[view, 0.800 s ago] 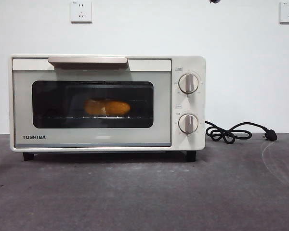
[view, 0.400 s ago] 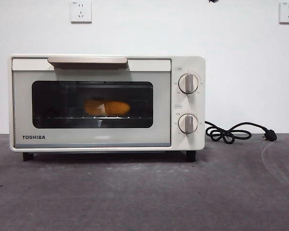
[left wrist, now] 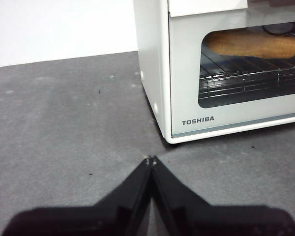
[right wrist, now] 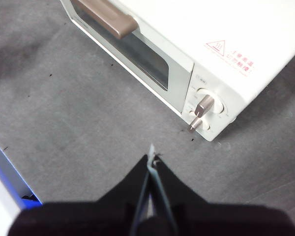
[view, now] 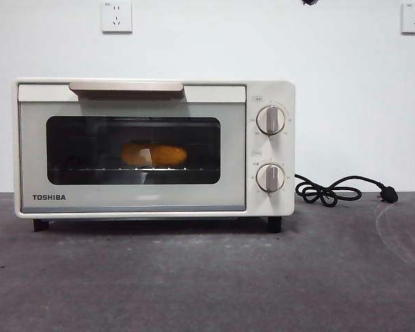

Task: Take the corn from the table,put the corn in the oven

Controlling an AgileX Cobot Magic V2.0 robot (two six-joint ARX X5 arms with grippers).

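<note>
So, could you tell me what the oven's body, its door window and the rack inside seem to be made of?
The oven body looks like cream painted metal or plastic, smooth and matte. Its door window seems dark tinted glass, showing the corn through it. The rack looks like shiny metal wire.

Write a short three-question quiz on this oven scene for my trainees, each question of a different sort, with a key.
1. True or false: the corn lies on the rack behind the shut door of the oven.
2. Multiple choice: the cord lies A) coiled on the table beside the oven's knob side, B) draped over the oven's top, C) plugged into a wall socket.
3. Fill the gap: the left gripper and the right gripper both have their jaws ____ and hold nothing.

Key: 1 true; 2 A; 3 shut.
</note>
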